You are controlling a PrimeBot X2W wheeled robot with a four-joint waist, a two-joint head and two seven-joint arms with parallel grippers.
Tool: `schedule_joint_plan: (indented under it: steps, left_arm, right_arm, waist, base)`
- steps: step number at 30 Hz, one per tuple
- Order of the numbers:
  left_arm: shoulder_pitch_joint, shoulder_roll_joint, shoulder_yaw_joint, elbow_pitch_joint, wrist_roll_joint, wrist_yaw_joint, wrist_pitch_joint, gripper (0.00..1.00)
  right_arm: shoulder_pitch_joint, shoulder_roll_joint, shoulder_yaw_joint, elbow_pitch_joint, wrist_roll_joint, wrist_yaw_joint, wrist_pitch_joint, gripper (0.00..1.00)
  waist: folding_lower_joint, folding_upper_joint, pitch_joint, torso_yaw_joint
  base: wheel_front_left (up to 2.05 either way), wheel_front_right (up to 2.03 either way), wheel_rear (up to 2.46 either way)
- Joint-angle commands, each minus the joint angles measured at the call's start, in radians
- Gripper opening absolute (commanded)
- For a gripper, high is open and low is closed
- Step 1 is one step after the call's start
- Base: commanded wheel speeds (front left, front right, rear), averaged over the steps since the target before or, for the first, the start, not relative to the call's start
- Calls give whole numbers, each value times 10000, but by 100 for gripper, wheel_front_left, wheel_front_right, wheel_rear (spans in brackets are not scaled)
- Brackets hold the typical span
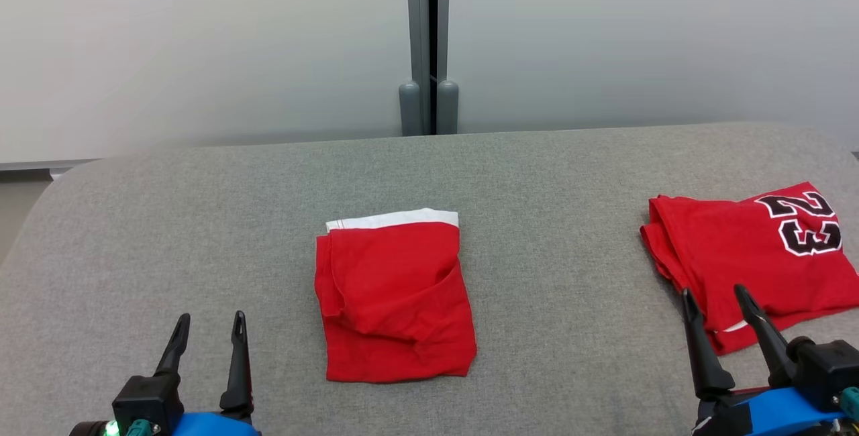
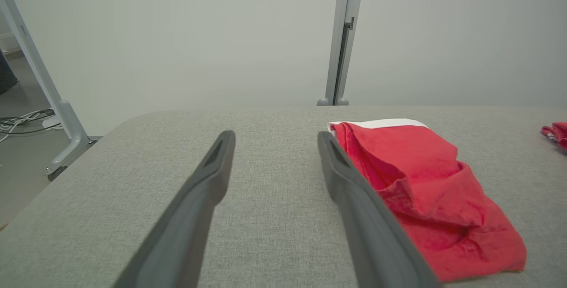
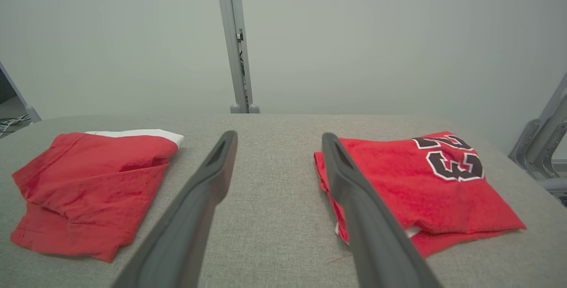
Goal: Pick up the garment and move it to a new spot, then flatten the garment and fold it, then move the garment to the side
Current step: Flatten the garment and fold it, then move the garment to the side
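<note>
Fingers (image 1: 237, 362) spread, empty; red garment (image 1: 392, 302), white-edged, lies folded.

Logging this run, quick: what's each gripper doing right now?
Left gripper: open, holding nothing.
Right gripper: open, holding nothing.

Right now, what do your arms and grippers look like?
The left gripper and right gripper match: two long tapered black fingers, slotted near the tips, on a black block with a blue wrist cover. Also teal connectors; green light on the left.
</note>
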Motion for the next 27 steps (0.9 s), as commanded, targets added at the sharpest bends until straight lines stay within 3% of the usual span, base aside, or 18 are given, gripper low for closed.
schedule_joint_plan:
  steps: [1, 27]
  left_arm:
    - [126, 78, 18, -45, -40, 24, 16, 100]
    - [-8, 118, -86, -295, -221, 124, 86, 100]
  right_arm:
    - [200, 45, -18, -115, -41, 1, 51, 100]
    - [343, 132, -77, -354, -52, 1, 426, 100]
  waist:
    - [2, 2, -59, -40]
    - [2, 2, -105, -10]
  base:
    - [0, 0, 0]
    - [0, 0, 0]
